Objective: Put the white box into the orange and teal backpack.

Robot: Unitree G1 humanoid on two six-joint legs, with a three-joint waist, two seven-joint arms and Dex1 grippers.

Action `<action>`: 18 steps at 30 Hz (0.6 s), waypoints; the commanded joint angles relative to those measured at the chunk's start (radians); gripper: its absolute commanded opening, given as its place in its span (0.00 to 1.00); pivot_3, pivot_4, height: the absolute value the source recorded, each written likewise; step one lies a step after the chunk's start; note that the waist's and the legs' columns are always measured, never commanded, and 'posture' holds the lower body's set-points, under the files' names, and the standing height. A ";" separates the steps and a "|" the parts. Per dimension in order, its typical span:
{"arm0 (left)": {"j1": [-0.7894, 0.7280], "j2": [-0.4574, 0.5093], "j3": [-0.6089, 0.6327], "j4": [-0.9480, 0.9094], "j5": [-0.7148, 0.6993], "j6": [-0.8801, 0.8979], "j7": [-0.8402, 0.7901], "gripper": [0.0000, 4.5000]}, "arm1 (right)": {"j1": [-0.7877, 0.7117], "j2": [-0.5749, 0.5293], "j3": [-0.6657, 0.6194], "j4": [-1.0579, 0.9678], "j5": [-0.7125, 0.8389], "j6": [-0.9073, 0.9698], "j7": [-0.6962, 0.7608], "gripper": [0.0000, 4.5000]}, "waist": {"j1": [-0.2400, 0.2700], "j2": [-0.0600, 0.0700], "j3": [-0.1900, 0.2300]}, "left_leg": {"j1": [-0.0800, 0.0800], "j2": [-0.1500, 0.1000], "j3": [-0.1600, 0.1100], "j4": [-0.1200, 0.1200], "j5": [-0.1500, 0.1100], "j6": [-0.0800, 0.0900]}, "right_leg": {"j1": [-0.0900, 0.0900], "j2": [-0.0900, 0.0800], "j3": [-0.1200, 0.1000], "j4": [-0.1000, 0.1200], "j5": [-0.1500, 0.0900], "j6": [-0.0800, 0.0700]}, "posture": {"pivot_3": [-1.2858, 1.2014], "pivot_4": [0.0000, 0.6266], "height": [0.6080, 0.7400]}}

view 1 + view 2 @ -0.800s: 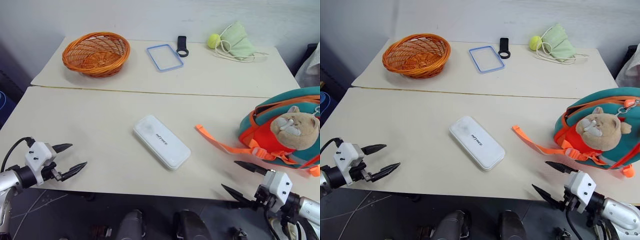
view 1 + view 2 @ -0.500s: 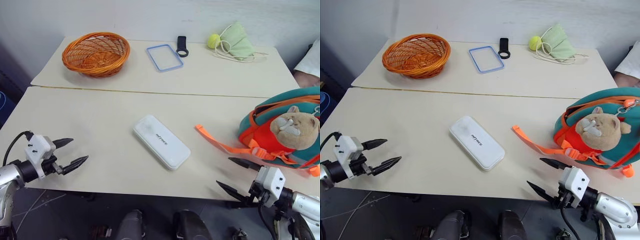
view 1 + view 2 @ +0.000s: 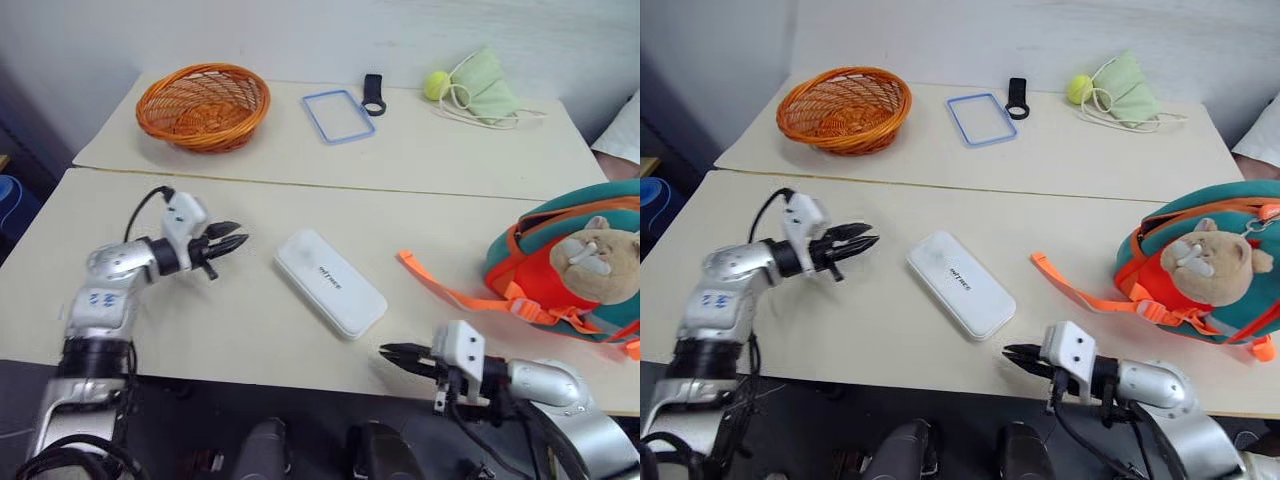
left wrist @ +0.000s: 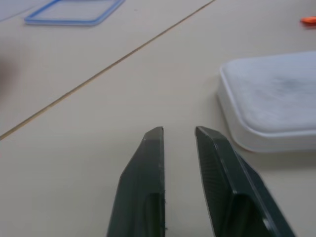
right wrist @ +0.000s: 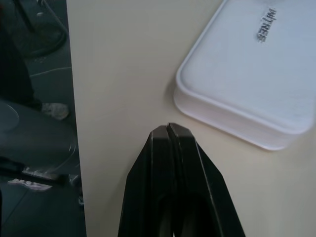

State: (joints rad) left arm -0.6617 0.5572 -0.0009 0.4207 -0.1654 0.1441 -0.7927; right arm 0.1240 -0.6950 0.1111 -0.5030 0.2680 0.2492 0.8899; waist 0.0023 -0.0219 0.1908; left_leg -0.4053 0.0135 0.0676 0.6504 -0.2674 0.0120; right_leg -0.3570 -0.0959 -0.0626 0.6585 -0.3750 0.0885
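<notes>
Spanning the scene, two beige tables [image 3: 420, 165] abut a grey wall [image 3: 300, 35].

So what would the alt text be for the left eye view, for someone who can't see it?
A white box lies flat mid-table between two nearly closed grippers, left gripper and right gripper, neither touching it. A teal and orange backpack sits at the table's right edge.

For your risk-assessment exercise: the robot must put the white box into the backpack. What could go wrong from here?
1. Both end effectors, left and right, flank the white box with fingers shut or nearly so; they might shove it rather than grasp.
2. The orange strap lies loose near the box and could snag.
3. The backpack may slump.
</notes>
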 commanded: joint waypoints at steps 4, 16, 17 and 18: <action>-0.166 -0.104 -0.059 0.286 0.071 -0.149 -0.019 0.03 | -0.029 -0.014 0.066 -0.007 -0.053 0.102 -0.025 0.00 | -0.004 -0.001 0.000 | 0.000 0.000 0.001 0.000 0.000 0.000 | 0.000 0.000 -0.001 0.000 0.000 0.000 | 0.52 0.24 1.00; -0.140 -0.144 -0.093 0.268 0.059 -0.170 -0.180 0.03 | -0.165 -0.024 0.023 0.078 -0.071 0.136 -0.052 0.00 | -0.004 -0.002 0.000 | 0.000 0.000 0.000 0.001 0.001 -0.001 | 0.000 0.000 -0.001 0.001 0.000 0.000 | 0.52 0.24 1.00; -0.116 -0.139 -0.094 0.227 0.051 -0.155 -0.196 0.03 | -0.178 -0.031 0.014 0.084 -0.065 0.141 -0.045 0.00 | -0.005 -0.002 0.000 | 0.000 0.000 0.000 0.001 0.001 -0.001 | 0.000 0.000 -0.001 0.001 0.000 0.000 | 0.52 0.24 1.00; -0.091 -0.133 -0.094 0.182 0.044 -0.142 -0.211 0.03 | -0.188 -0.038 0.006 0.089 -0.060 0.145 -0.037 0.00 | -0.005 -0.002 0.000 | 0.000 0.000 0.000 0.001 0.001 -0.001 | 0.000 0.000 -0.001 0.001 0.000 0.000 | 0.52 0.24 1.00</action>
State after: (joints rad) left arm -0.7781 0.4318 -0.0796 0.6849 -0.0924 -0.0095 -0.9483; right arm -0.0410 -0.7199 0.1567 -0.4165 0.2010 0.3943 0.8527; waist -0.0027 -0.0236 0.1908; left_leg -0.4053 0.0140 0.0679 0.6511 -0.2665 0.0114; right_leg -0.3572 -0.0958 -0.0629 0.6591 -0.3750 0.0885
